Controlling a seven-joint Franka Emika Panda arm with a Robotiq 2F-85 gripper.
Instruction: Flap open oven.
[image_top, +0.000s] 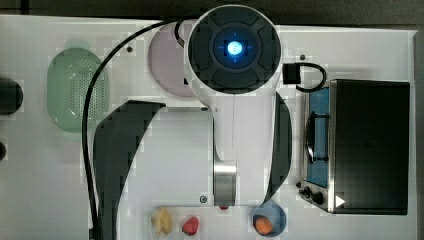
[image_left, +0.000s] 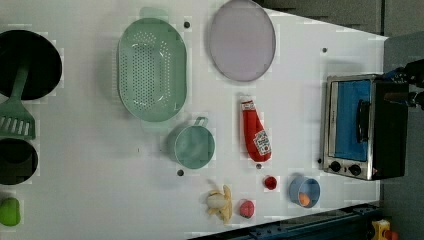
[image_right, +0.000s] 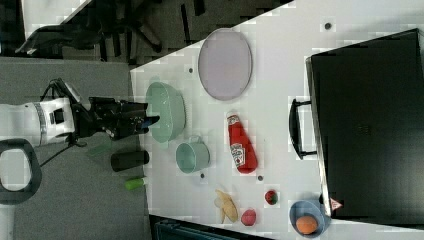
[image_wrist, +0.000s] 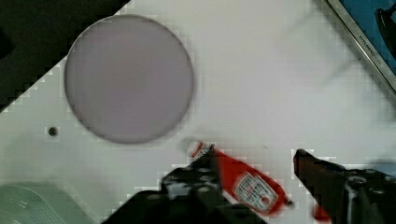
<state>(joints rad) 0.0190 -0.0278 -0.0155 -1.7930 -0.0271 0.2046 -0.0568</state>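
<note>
The oven (image_left: 365, 127) stands at the right side of the left view, on the white desk (image_left: 300, 75), with its blue glass door closed and the dark bar handle (image_left: 363, 121) lying along the top edge of the door; in the top view it is also at the right, its black top turned to the camera. The step in hand seems to be the very first one, the approach, because the door is not yet touched. In the right view the claw (image_right: 150, 120) hangs at the middle left of the frame, well apart from the oven, which fills the right side there. In the wrist view its two dark fingers (image_wrist: 322, 179) stand open with nothing between them; the ketchup bottle (image_wrist: 243, 184) lies on the desk below, and the round lilac plate (image_wrist: 128, 77) is in the upper left of the frame. A corner of the oven door appears in the upper right of this frame. The next move, I think, asks the arm to travel over the bottle toward the oven, to bring the open fingers to the bar handle, and then to pull so that the door flaps away from the frame. The pull should probably follow the arc of the door, otherwise the whole oven may slide on the desk.
</note>
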